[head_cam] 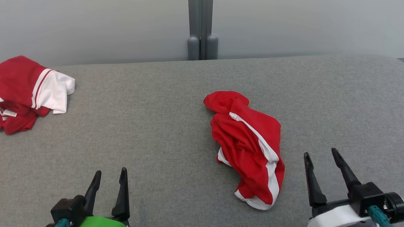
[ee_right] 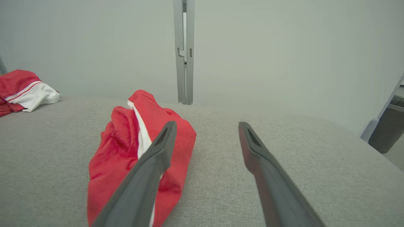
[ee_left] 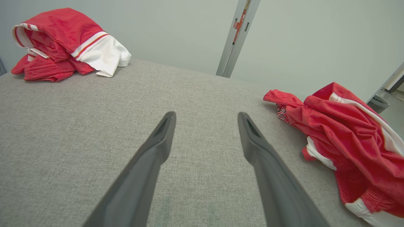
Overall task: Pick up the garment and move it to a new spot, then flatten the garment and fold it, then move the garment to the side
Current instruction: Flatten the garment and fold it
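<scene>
Pointing toward the far side of the table (head_cam: 151, 131), my right claw (head_cam: 320, 152) is sitting wide open, its two fingers spread and gripping nothing. The garment (head_cam: 247, 148) is lying crumpled near the middle of the table, red with a white stripe running along it. It is lying just to the left of this claw, close to the fingertips but apart from them. In my right wrist view the claw's left finger is crossing in front of the garment's right edge, yet the head view is showing a strip of bare grey cloth between the two. The garment's near end is reaching about level with the claw's base, and its far end is stretching beyond the fingertips.

My left claw (head_cam: 110, 171) is also standing open and empty, at the near edge, left of centre. The garment is lying to its right and farther off, well apart from it. Bare table is showing between its fingers in the left wrist view.

A second garment (head_cam: 21, 92), red and white, is lying bunched at the far left corner, well apart from both claws. A grey post (head_cam: 200, 22) is rising behind the far edge.
</scene>
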{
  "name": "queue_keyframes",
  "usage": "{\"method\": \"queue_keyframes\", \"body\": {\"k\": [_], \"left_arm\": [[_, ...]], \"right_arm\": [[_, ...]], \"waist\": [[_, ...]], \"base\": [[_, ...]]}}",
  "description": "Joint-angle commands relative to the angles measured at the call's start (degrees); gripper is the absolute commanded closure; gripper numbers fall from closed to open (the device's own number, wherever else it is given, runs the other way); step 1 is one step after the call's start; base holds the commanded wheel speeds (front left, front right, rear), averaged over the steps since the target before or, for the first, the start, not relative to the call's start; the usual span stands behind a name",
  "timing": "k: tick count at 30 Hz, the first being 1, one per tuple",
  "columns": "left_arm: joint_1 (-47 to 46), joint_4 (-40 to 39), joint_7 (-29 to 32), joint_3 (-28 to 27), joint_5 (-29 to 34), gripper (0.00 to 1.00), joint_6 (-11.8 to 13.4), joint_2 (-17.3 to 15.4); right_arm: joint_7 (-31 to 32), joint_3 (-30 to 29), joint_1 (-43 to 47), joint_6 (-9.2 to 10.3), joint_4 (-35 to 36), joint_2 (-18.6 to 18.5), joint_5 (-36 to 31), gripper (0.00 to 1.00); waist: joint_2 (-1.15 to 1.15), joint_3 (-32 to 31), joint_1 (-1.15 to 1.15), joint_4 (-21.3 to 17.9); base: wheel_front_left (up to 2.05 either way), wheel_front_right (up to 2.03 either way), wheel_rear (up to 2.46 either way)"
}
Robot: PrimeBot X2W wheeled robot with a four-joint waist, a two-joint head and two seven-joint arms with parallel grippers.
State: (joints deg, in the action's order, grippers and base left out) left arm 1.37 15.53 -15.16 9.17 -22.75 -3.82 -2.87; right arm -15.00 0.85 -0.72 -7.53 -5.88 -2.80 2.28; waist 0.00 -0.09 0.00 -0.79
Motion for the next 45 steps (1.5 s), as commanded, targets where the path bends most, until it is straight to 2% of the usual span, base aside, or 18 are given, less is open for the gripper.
{"method": "queue_keyframes", "body": {"k": [1, 7, 14, 22, 23, 24, 25, 26, 27, 33, 45], "left_arm": [[-1.1, 0.1, 0.0, 0.1, -0.4, 0.0, 0.1, 0.0], [-1.6, 0.4, 0.0, 0.9, -0.5, 0.0, 0.3, -0.1], [-1.8, 0.7, 0.0, 1.6, -1.1, 0.0, 0.4, -0.1], [-1.9, 0.4, 0.0, 2.0, -1.4, 0.0, 0.8, -0.1], [-1.9, 0.4, 0.0, 2.0, -1.5, 0.0, 0.8, -0.1], [-2.0, 0.3, 0.0, 2.0, -1.5, 0.0, 0.9, -0.1], [-2.0, 0.3, 0.0, 2.0, -1.5, 0.0, 0.9, -0.1], [-2.0, 0.3, 0.0, 2.0, -1.5, 0.0, 0.9, -0.1], [-2.1, 0.3, 0.0, 2.0, -1.5, 0.0, 1.0, -0.1], [-2.3, 0.5, 0.0, 1.7, -1.2, 0.0, 0.9, -0.1], [-2.5, 0.0, 0.0, 2.4, -0.9, 0.0, 0.9, -0.1]], "right_arm": [[-0.3, 0.9, -1.1, 0.08, -0.7, -0.2, -0.6, 0.0], [-0.2, 5.8, -6.0, 0.08, -8.8, -0.2, -3.7, 0.0], [-0.2, 3.6, -12.2, 0.08, -19.9, -0.2, -6.8, 0.0], [-0.2, 3.7, -16.3, 0.08, -26.4, -0.2, -9.3, 0.0], [-0.2, 3.6, -16.7, 0.08, -27.1, -0.2, -9.5, 0.09], [-0.2, 3.5, -17.3, 0.08, -28.1, -0.2, -9.5, 0.55], [-0.2, 3.4, -17.8, 0.08, -29.1, -0.2, -9.5, 0.64], [-0.2, 3.3, -18.3, 0.08, -30.3, -0.2, -9.3, 0.79], [-0.2, 3.3, -18.8, 0.08, -31.1, -0.2, -9.2, 1.0], [-0.2, 2.3, -21.3, 0.08, -31.2, -0.2, -8.1, 1.0], [-0.2, -2.7, -26.7, 0.08, -21.3, -0.2, -11.2, 1.0]], "waist": [[0.0, 0.5, 0.0, 0.6], [0.0, 1.2, 0.0, 2.9], [0.0, 2.3, 0.0, 6.0], [0.0, 3.3, 0.0, 7.7], [0.0, 3.4, 0.0, 7.7], [0.0, 3.5, 0.0, 7.7], [0.0, 3.5, 0.0, 7.7], [0.0, 3.6, 0.0, 7.6], [0.0, 3.6, 0.0, 7.5], [0.0, 3.7, 0.0, 6.7], [0.0, 3.3, 0.0, 4.7]], "base": [[0.0, 0.0, 0.0], [0.0, 0.0, 0.0], [0.0, 0.0, 0.0], [0.0, 0.0, 0.0], [0.0, 0.0, 0.0], [0.0, 0.0, 0.0], [0.0, 0.0, 0.0], [0.0, 0.0, 0.0], [0.0, 0.0, 0.0], [0.0, 0.0, 0.0], [0.0, 0.0, 0.0]]}}
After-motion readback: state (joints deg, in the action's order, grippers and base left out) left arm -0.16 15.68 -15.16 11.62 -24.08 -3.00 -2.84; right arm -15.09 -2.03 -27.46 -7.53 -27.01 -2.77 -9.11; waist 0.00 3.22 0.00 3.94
